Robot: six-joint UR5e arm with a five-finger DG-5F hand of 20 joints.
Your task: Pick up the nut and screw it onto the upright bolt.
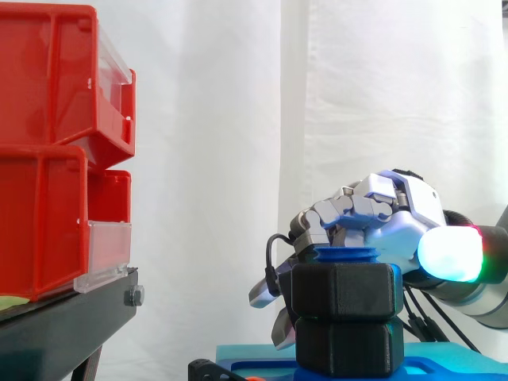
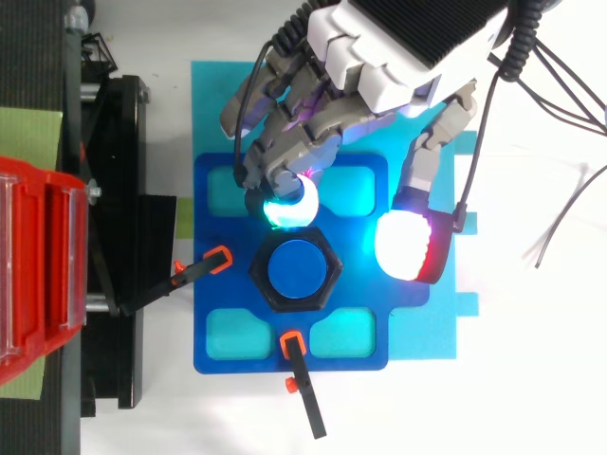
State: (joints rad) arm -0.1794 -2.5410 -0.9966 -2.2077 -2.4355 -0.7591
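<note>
Centrally in my top view, the black nut (image 2: 257, 271) rings the upright blue bolt (image 2: 295, 269) at the middle of the blue plate (image 2: 213, 351). From the side I see the nut stacked on a second black hexagonal block (image 1: 349, 345), with the bolt's tip just above it. The hand (image 2: 398, 52) extends from 1 o'clock. Its fingers (image 2: 285, 175) are curled and clench nothing. Their cyan pad lies just beside the nut at 12 o'clock, and the thumb pad (image 2: 408, 245) stands apart at 3 o'clock. Orange-tipped clamps (image 2: 204, 267) bear on the plate at 9 and 6 o'clock. Red bins (image 1: 48, 159) stand well apart at 9 o'clock.
</note>
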